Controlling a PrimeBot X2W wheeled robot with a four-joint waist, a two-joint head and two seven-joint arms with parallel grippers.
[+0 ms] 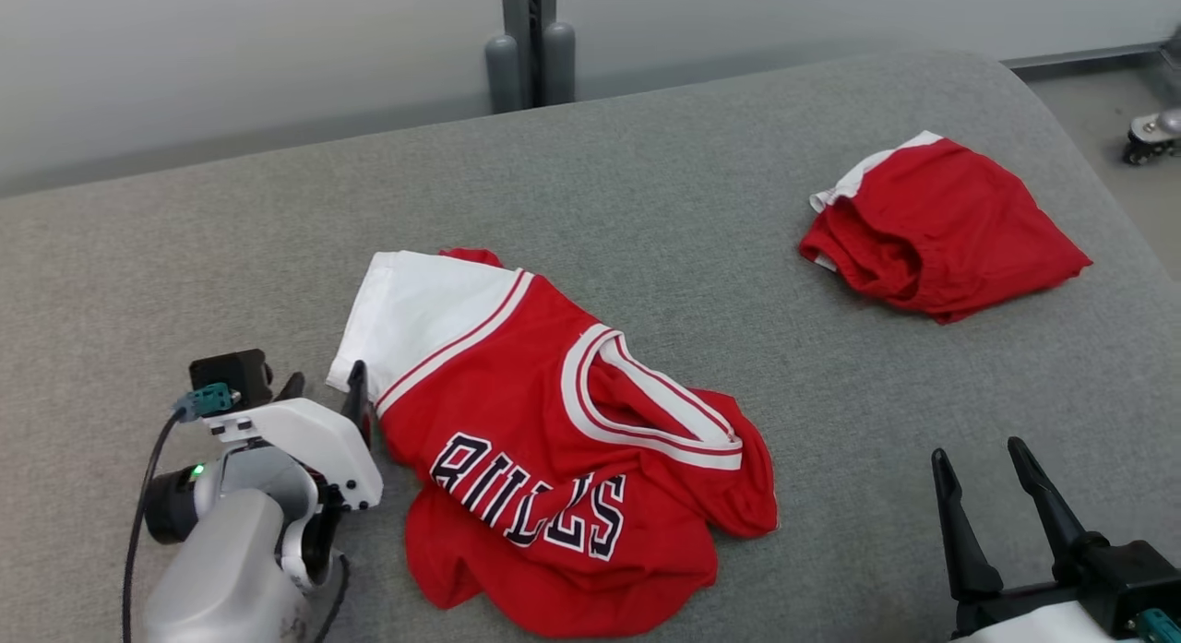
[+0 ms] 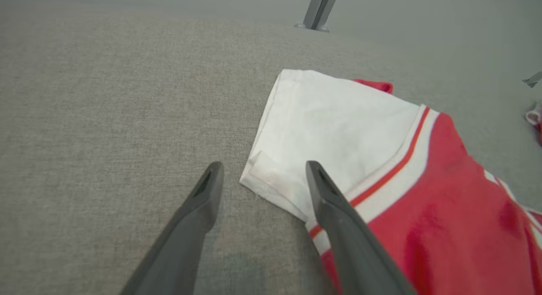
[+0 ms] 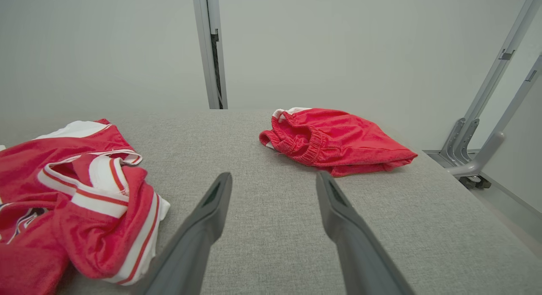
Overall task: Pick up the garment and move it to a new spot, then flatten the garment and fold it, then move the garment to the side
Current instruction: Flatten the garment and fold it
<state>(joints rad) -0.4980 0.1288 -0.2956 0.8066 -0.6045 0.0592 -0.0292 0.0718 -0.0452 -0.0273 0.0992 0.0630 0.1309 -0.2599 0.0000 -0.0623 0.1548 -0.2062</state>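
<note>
The garment point(image 1: 554, 440), a red jersey T-shirt with white sleeves and black "BULLS" lettering, lies crumpled on the grey padded table point(image 1: 646, 191). My left gripper point(image 1: 325, 389) is open at the corner of its white sleeve point(image 2: 330, 125). In the left wrist view the two fingers straddle that sleeve corner, the right finger point(image 2: 334, 210) lying over the cloth. The left gripper point(image 2: 260, 170) holds nothing. My right gripper point(image 1: 978, 458) stands open at the lower right, apart from the garment point(image 3: 72, 202). In the right wrist view, the right gripper point(image 3: 273, 178) has bare table between its fingers.
A smaller red cloth piece point(image 1: 932, 228) with a white edge lies at the far right of the table, also in the right wrist view as the red cloth point(image 3: 334, 140). A grey post point(image 1: 530, 43) stands behind the table. The table's right edge drops to a floor with a castor wheel point(image 1: 1149, 140).
</note>
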